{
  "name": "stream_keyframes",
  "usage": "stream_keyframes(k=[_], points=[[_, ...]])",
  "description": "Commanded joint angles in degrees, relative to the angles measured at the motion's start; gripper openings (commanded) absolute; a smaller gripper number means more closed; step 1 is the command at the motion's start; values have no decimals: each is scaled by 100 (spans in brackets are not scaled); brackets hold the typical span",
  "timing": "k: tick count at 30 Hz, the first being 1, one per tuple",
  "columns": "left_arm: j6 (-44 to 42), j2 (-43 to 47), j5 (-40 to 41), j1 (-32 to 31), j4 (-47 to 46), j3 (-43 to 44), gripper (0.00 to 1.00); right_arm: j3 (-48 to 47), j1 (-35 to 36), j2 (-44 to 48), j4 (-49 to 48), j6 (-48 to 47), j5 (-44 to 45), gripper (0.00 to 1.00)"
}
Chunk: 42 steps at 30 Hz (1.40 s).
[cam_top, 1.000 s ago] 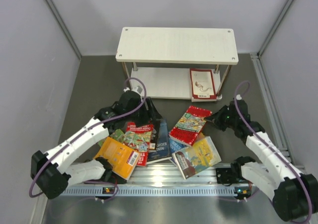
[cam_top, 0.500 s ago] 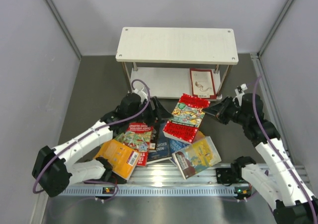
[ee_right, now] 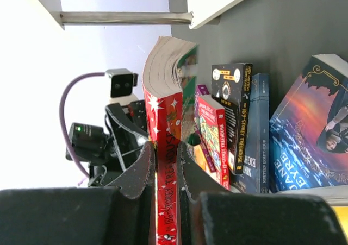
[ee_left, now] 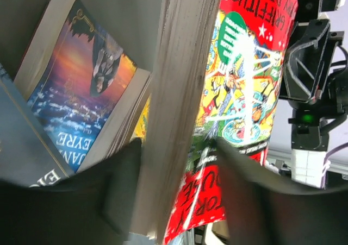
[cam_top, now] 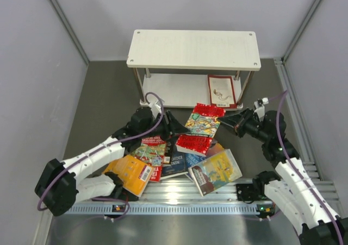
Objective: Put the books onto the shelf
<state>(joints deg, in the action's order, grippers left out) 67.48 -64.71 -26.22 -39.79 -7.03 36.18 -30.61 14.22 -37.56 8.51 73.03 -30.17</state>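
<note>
Closest to the arms, a pile of books (cam_top: 179, 161) lies on the dark table (cam_top: 103, 93). An orange-yellow book (cam_top: 130, 171) is on the left of the pile. A yellow cartoon book (cam_top: 217, 170) is on the right. Dark blue books (cam_top: 175, 159) lie between them.

Just past the pile, a red book (cam_top: 202, 126) with a busy cartoon cover is up off the other books. It sits between the two arms. The right gripper (ee_right: 166, 152) has its jaws shut tight on the right edge of the red book. The left gripper (ee_left: 178, 144) comes in from the other side. Its jaws are wide apart, with one finger on each side of the book's thick pages. They are not squeezing the book yet, only standing around it.

Farther back is the shelf (cam_top: 194, 49), with two pale boards on thin legs. The red book is in front of the shelf, not on it. A red-edged book (cam_top: 221, 91) already lies on the lower board, at the right end.
</note>
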Motion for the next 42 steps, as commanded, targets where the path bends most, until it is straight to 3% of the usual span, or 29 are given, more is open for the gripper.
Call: stream_keyframes(k=[1,4,7,9,13,14,15,16,18,21,28,33,42], points=[[160,274,-164,-2,-493,-85,53,11,28,153,-1247,616,-103,0],[142,397,-138,-11,-352,-41,26,81,28,214,-1247,624,-15,0],[160,494,-103,-2,-361,-59,7,117,28,267,-1203,580,46,0],[230,494,-120,-11,-431,-67,0,117,28,337,-1028,493,125,0],[353,319,-182,-11,-836,-42,0,56,20,425,-440,309,126,4],[258,301,-147,-11,-801,46,0,-6,28,408,-308,238,74,15],[187,283,1,-11,-557,108,0,-85,20,347,-98,3,56,49],[99,275,107,-11,-389,186,0,-286,28,329,139,-139,55,62],[-77,231,292,-2,-264,354,0,-506,11,232,790,-542,64,82],[-113,143,626,-2,-378,468,0,-858,20,214,1362,-886,91,93],[-192,-419,969,41,-422,1118,0,-1174,-7,372,2127,-1186,152,96],[19,-911,1013,129,-1081,1329,0,-1491,-16,460,2847,-1616,240,96],[379,-1939,1496,156,-2179,1655,0,-1439,-16,741,3095,-1740,196,96]])
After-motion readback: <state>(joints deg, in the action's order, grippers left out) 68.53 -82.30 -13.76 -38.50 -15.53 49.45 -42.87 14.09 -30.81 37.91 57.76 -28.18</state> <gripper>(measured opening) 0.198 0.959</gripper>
